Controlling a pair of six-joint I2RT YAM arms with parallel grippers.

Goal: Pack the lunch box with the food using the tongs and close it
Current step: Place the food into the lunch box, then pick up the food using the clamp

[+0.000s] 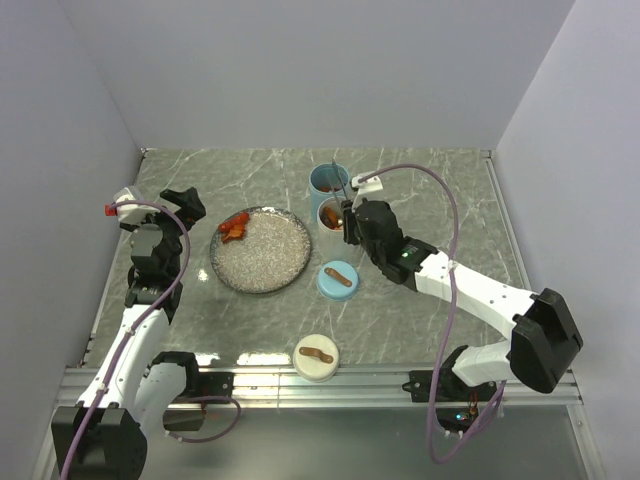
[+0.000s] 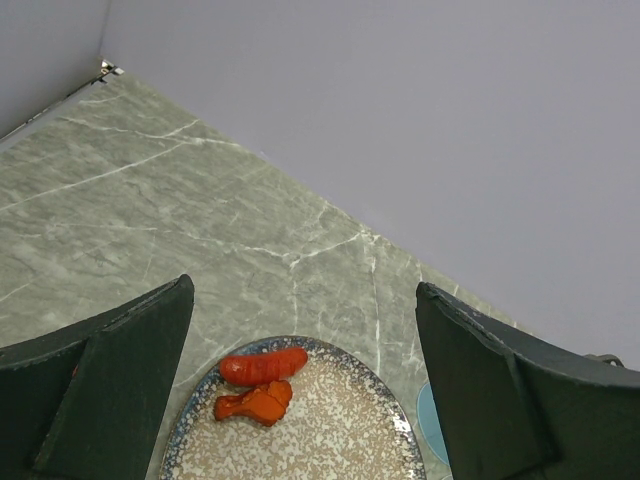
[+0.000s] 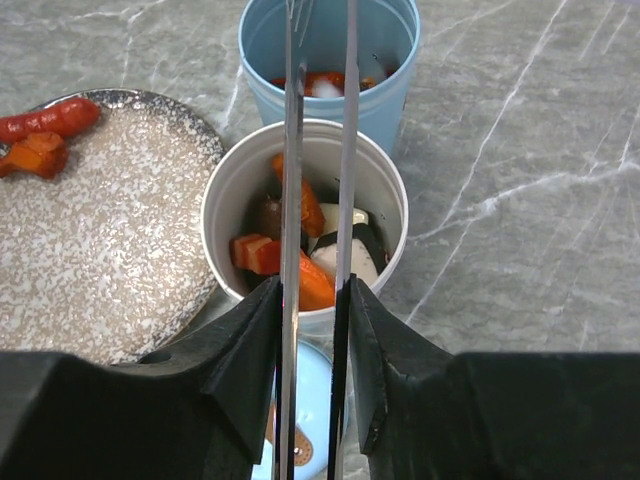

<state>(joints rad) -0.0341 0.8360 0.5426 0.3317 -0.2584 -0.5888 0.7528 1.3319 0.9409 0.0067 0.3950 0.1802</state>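
Observation:
My right gripper (image 3: 312, 300) is partly open around the tongs (image 3: 291, 150), whose two thin metal arms run straight up between its fingers with a narrow gap between them. The tongs hang over the lunch box's white cup (image 3: 225, 200), which holds orange, red, white and black food (image 3: 258, 252). Behind it stands a blue cup (image 3: 385, 90) with more pieces inside. A red sausage (image 2: 263, 366) and an orange piece (image 2: 255, 403) lie at the far left of the speckled plate (image 2: 390, 400). My left gripper (image 2: 302, 288) hovers open by the plate's left side, holding nothing.
A blue round lid (image 1: 338, 279) with a brown strip handle lies in front of the cups. A white lid (image 1: 315, 357) of the same kind lies near the table's front edge. Grey walls close in the marble table on three sides.

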